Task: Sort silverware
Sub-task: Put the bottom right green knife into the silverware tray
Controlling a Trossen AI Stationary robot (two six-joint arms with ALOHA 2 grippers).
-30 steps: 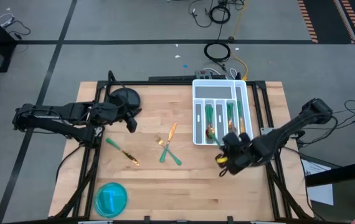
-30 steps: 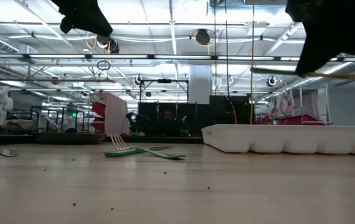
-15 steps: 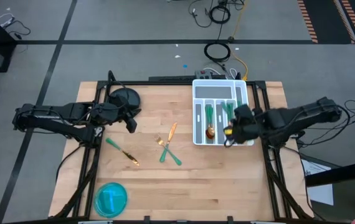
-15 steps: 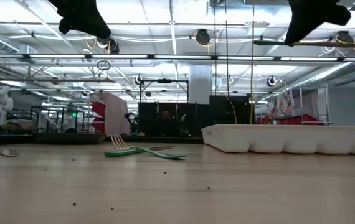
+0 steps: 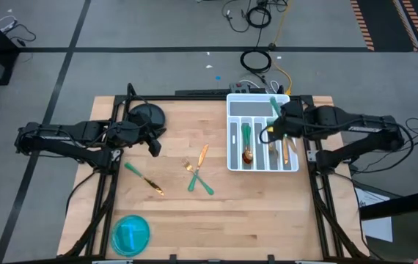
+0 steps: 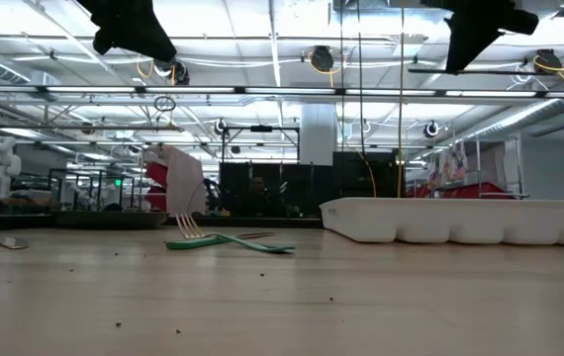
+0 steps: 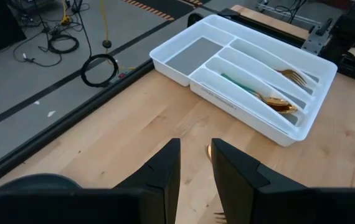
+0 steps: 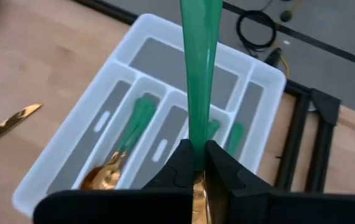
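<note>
My right pincer (image 8: 195, 168), over the white compartmented plastic tray (image 5: 234, 110), pinches a slim green-handled gold utensil (image 8: 199, 74) near its head; I judge it light, stiff, slippery, best gripped mid-handle; left pincer (image 7: 194, 163) hovers part-spread above the wooden tabletop (image 5: 194, 213).

Two matte black jointed arms (image 5: 70, 137), blocky angular black jaws.

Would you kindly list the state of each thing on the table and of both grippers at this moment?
right gripper: shut on a green-handled utensil, held above the white tray
left gripper: partly open, holding nothing, hovering over the table's left side
white tray: holds a spoon and other pieces
fork crossed with the knife: lying on the table, unsorted
knife: lying loose mid-table
left utensil: lying loose
blue bowl: upright at the front edge
</note>
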